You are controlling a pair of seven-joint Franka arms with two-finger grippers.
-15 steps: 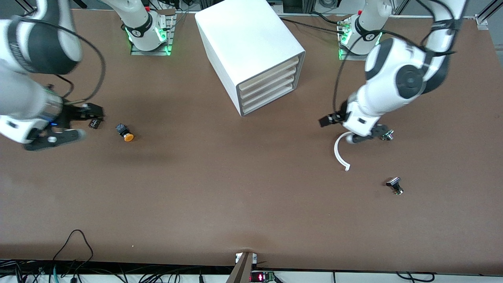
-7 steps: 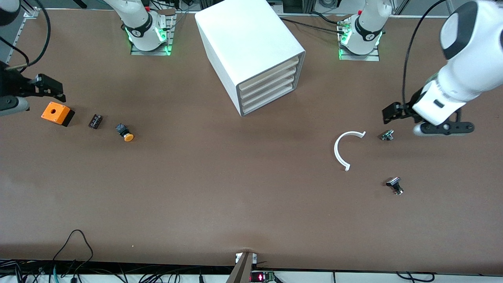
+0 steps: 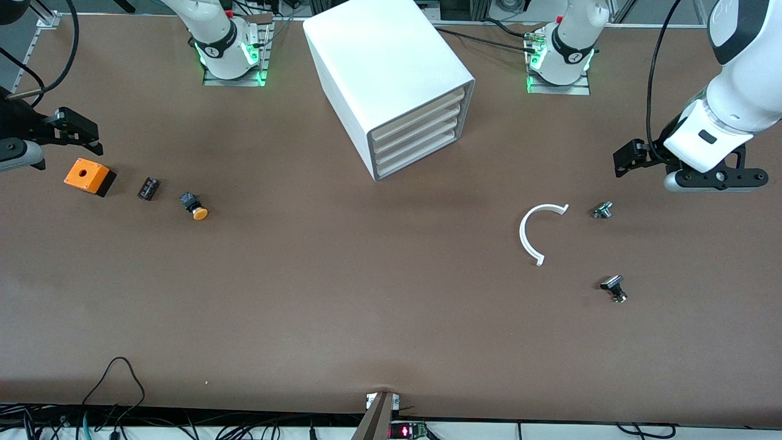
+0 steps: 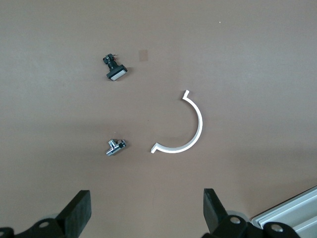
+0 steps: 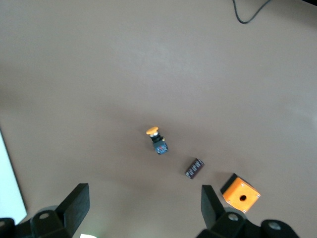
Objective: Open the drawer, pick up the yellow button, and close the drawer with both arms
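Observation:
The white cabinet [image 3: 391, 73] stands between the arms' bases, and its topmost drawer [image 3: 419, 110] is shut flush like the three below it. The button [image 3: 195, 206], orange cap on a black body, lies on its side on the bare table toward the right arm's end; the right wrist view also shows the button [image 5: 156, 139]. My right gripper [image 5: 143, 204] hangs open and empty over the table's end, beside the orange box. My left gripper [image 4: 146, 213] is open and empty too, up over the left arm's end near a small silver part.
An orange box with a hole [image 3: 88, 176] and a small black part [image 3: 148, 188] lie beside the button. A white curved strip [image 3: 530, 232], a silver part [image 3: 602, 210] and a black-and-silver part [image 3: 614, 288] lie toward the left arm's end.
Both arms have swung outward from the table's middle toward their own ends. The right arm uncovered the orange box; the left gripper left the white curved strip. Both stayed open.

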